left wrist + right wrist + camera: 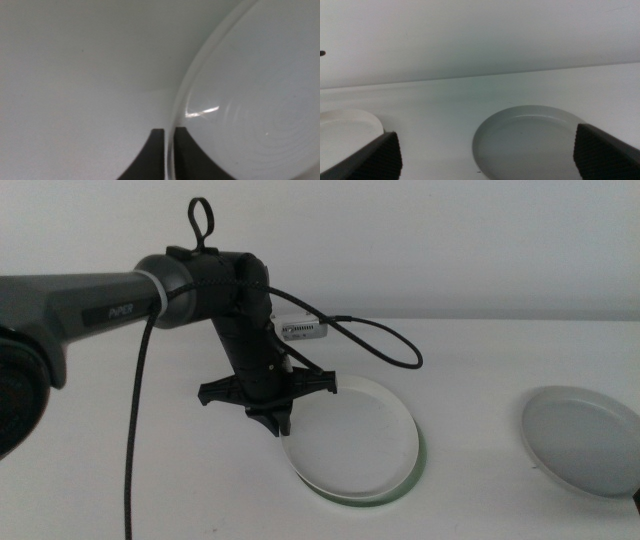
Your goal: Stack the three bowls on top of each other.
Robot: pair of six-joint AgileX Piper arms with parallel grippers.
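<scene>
My left gripper (280, 423) is shut on the near-left rim of the white bowl (355, 440). That bowl lies over the pale green bowl (418, 472), of which only a thin crescent of rim shows at the front and right. In the left wrist view the jaws of the left gripper (170, 150) pinch the thin white bowl rim (175, 115) between them. The grey bowl (585, 442) sits alone on the table at the right. My right gripper (486, 134) is open held high and well back from the grey bowl (530, 137), jaws wide apart. The white bowl (345, 131) shows off to one side.
A small white box (300, 330) is mounted on the wrist of the left arm, and a black cable (395, 350) loops from it over the white tabletop (480, 380). A pale wall stands behind the table.
</scene>
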